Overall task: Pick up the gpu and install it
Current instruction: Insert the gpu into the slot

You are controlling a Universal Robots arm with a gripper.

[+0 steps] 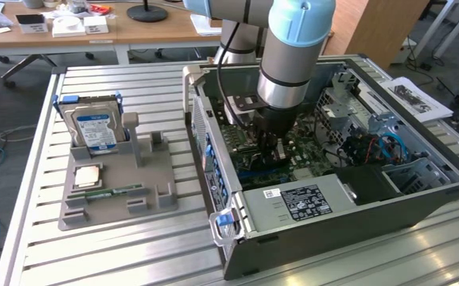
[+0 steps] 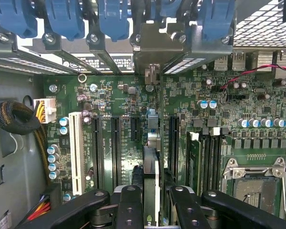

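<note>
Install step in hand: we note the hand (image 2: pixel 152 206) set narrow, opening around the gpu (image 2: pixel 151 164) edge-down over the motherboard (image 2: pixel 124 100) slots inside the case (image 1: pixel 356 220), and we judge seating calls for lining its edge squarely with one slot.

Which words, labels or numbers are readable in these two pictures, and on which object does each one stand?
Blue-and-white label on the silver hard drive: too small to read.
Black label on the grey power supply box: blurred, unreadable.
White printed sheet beside the dark computer case: unreadable.
White lettering on the green motherboard: too small.
Nothing can be quoted.
</note>
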